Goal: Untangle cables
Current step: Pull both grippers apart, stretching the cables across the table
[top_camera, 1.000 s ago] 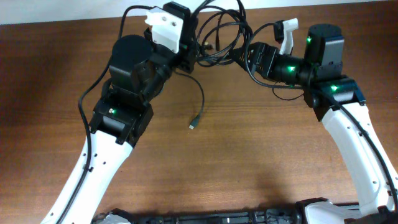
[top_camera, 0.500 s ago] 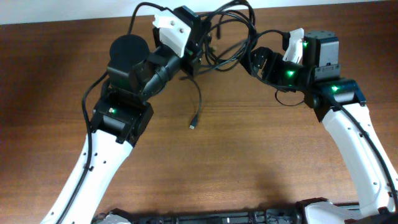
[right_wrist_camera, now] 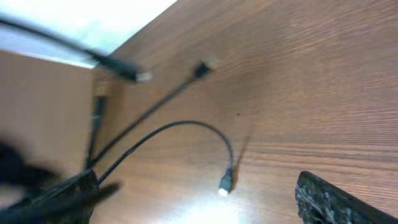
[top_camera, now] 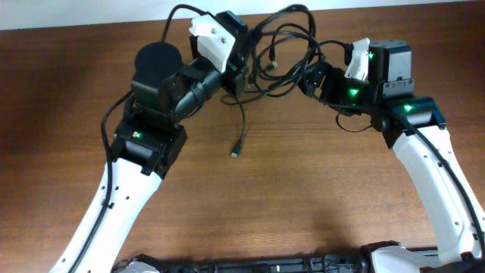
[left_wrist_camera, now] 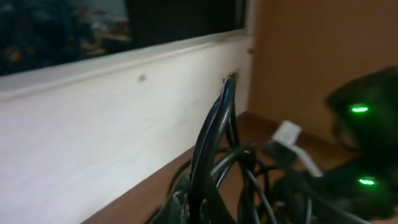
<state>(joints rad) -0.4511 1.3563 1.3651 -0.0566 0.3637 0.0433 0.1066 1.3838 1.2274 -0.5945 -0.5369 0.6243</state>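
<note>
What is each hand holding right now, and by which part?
Left hand is shut on the cables, pinching the tangled bundle along the cords' length. Right hand is open and holds nothing.

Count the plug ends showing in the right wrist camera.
4: near plug on the table, middle plug farther up, two blurred plugs upper left. Others may hide in the cables.

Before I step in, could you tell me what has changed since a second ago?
The left gripper, shut on the cables, shifted toward the right arm, carrying the loops along. The right gripper turned at its wrist, staying open. Nothing was taken or released; the loose plug end stayed put.
</note>
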